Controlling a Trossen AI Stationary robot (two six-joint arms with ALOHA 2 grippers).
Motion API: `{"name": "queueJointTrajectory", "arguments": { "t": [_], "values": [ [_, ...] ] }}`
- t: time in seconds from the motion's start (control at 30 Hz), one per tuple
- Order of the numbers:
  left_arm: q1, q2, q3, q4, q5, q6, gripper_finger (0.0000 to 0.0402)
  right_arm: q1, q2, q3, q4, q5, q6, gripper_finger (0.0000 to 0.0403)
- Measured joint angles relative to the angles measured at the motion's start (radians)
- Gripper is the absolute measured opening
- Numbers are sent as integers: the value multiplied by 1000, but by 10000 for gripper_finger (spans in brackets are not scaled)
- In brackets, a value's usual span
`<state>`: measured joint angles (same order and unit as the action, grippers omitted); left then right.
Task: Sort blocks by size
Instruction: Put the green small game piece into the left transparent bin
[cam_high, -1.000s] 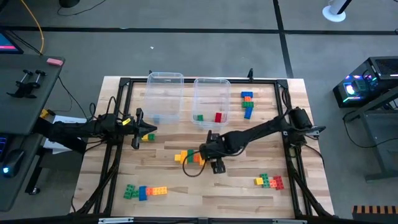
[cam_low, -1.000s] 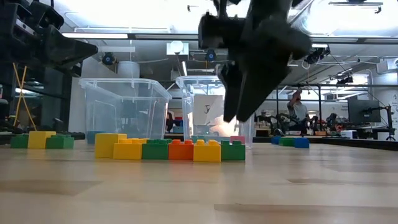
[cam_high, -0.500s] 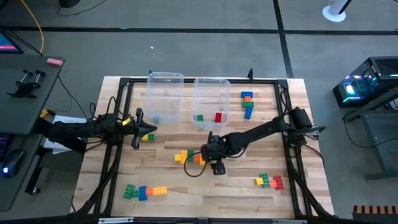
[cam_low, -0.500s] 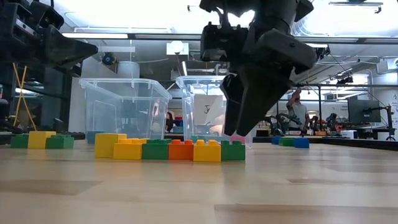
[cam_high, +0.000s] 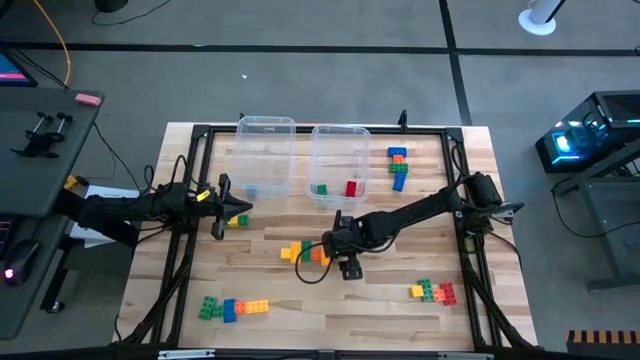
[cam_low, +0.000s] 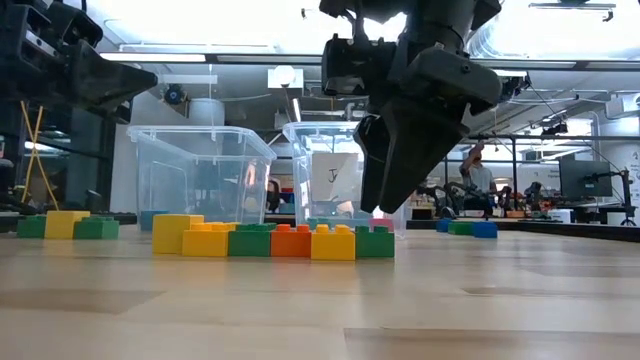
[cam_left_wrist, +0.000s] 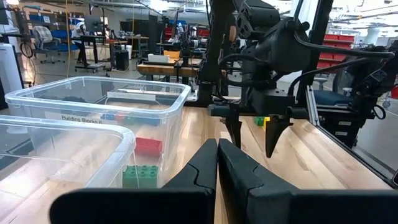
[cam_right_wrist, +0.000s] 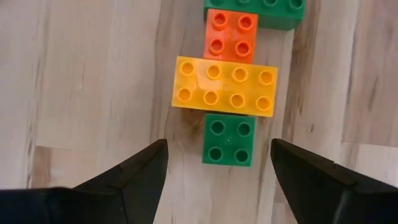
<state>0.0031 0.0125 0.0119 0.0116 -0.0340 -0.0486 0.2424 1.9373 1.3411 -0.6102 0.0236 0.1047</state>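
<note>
A joined row of studded plastic toy bricks (cam_low: 275, 240), yellow, green, orange, yellow and green, is lying on the middle of the light wooden table (cam_high: 330, 310), in front of two clear plastic bins (cam_high: 340, 160). The right gripper (cam_right_wrist: 217, 163) is hovering just above the row's small green end brick (cam_right_wrist: 228, 139), its claw released, a finger on either side. The left gripper (cam_left_wrist: 217, 163) is hanging clenched and empty near the table's left edge.

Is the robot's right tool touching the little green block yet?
Apart. In the right wrist view the open right tool has a finger on each side of the small green block, with bare wood showing between.
</note>
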Motion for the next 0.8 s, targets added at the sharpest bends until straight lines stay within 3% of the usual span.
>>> {"name": "queueJointTrajectory", "arguments": {
  "t": [0.7,0.8],
  "values": [
    [0,0,0,0,0,0,3,2,97,1,87,-7,97,281],
    [0,0,0,0,0,0,3,3,97,1,67,3,86,264]
  ]
}}
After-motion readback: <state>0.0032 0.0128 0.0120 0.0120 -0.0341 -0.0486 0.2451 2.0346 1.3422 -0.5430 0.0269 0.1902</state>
